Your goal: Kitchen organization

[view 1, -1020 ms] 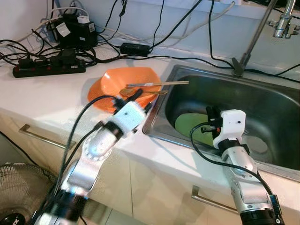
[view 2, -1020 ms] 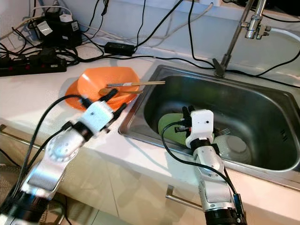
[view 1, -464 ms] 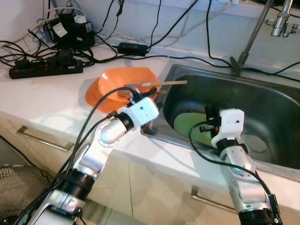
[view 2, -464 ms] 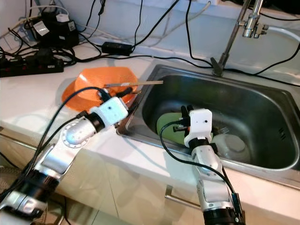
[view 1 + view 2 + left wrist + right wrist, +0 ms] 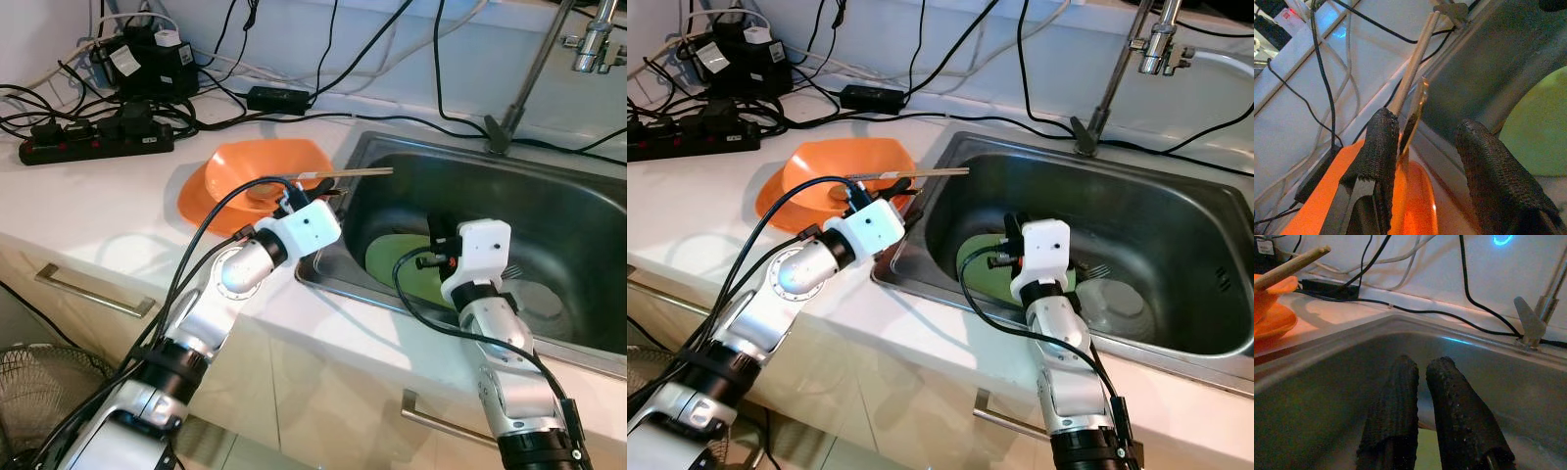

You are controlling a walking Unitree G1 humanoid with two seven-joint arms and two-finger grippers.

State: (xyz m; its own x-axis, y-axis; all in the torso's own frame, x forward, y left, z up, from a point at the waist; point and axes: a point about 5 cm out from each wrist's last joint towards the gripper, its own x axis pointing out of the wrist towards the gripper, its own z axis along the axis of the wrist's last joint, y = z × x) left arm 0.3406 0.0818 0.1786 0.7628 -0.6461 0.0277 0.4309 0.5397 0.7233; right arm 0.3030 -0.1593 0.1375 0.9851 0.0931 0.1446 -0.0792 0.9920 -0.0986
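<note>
The left gripper [image 5: 1422, 147] reaches with released jaws around the chopsticks [image 5: 338, 175] and spoon [image 5: 1415, 115] resting across the orange bowl [image 5: 250, 166] on the counter [image 5: 108, 211], probably to grasp them; the right gripper [image 5: 1418, 401] waits clenched over the sink [image 5: 588, 220].

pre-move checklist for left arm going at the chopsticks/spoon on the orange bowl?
1. Left gripper jaws open: ok, wide gap between them.
2. Left gripper lined up: ok, spoon and chopsticks lie just past the tips, near one finger.
3. Utensils contacted: cannot tell.
4. Chopsticks steady: not ok, they overhang the orange bowl rim toward the sink.
5. Right gripper out of the way: ok, jaws nearly together, inside the sink over the green plate.
6. Cables clear of the bowl: not ok, the left arm's cable arcs across it.
</note>
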